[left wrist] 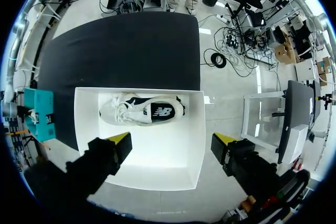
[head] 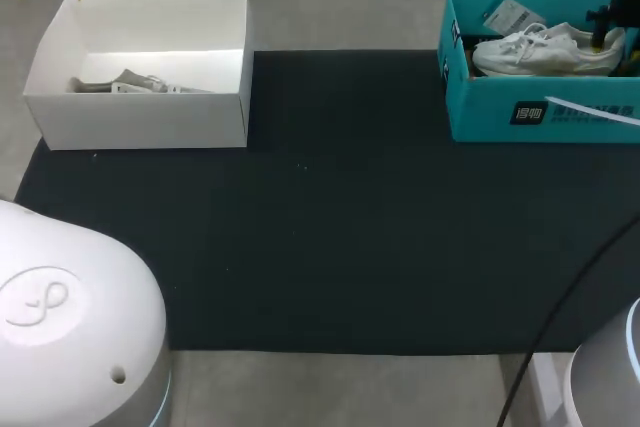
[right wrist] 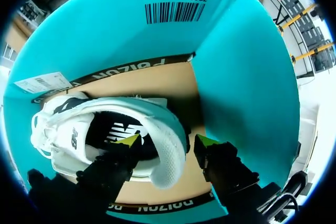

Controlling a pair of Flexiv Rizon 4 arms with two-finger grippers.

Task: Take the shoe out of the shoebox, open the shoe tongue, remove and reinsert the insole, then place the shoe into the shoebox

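Shoe (right wrist: 68, 129), white, rounded heel inside spread right pincer (right wrist: 167, 141), in teal cardboard shoebox (right wrist: 247, 77)

The left claw (left wrist: 173, 141) hangs open above a white box (left wrist: 195, 129), yellow tips wide apart. A white shoe (left wrist: 140, 112) lies inside, ahead of the fingers. The box stands at the black desk's (left wrist: 121, 51) edge.

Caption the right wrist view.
Right gripper, open, straddling the heel of the white sneaker inside the teal cardboard shoebox.
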